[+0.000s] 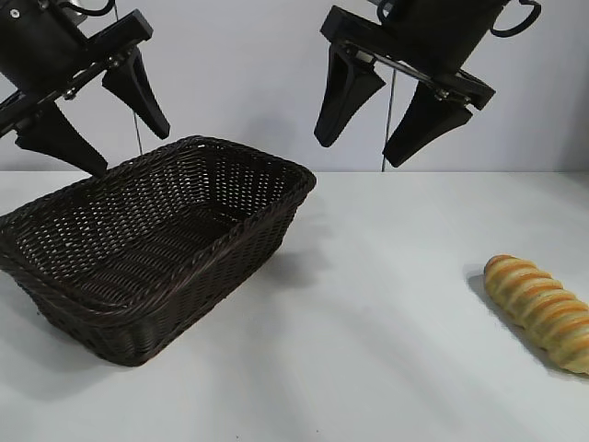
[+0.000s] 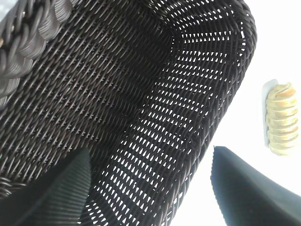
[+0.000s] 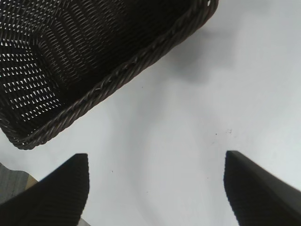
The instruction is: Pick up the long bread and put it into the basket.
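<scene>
The long bread [image 1: 541, 311] lies flat on the white surface [image 1: 386, 350], far over on the right side in the exterior view. It is golden yellow with orange-brown stripes across it. Nothing touches it.

The basket [image 1: 147, 241] sits on the surface on the left side, well apart from the bread. It is dark brown and woven, with a braided rim, and it has nothing inside.

The left claw [image 1: 99, 118] hangs in the air above the far left end of the basket. Its two black fingers are spread apart, and it grasps nothing. In the left wrist view the inside of the basket [image 2: 141, 94] fills most of the picture, and the bread [image 2: 281, 118] shows small beyond the basket's far wall.

The right claw [image 1: 391, 115] hangs in the air above the bare surface, past the right end of the basket, between the basket and the bread. Its fingers are spread wide too, and it grasps nothing. In the right wrist view the basket's corner [image 3: 117, 75] and the bare surface show below it.
</scene>
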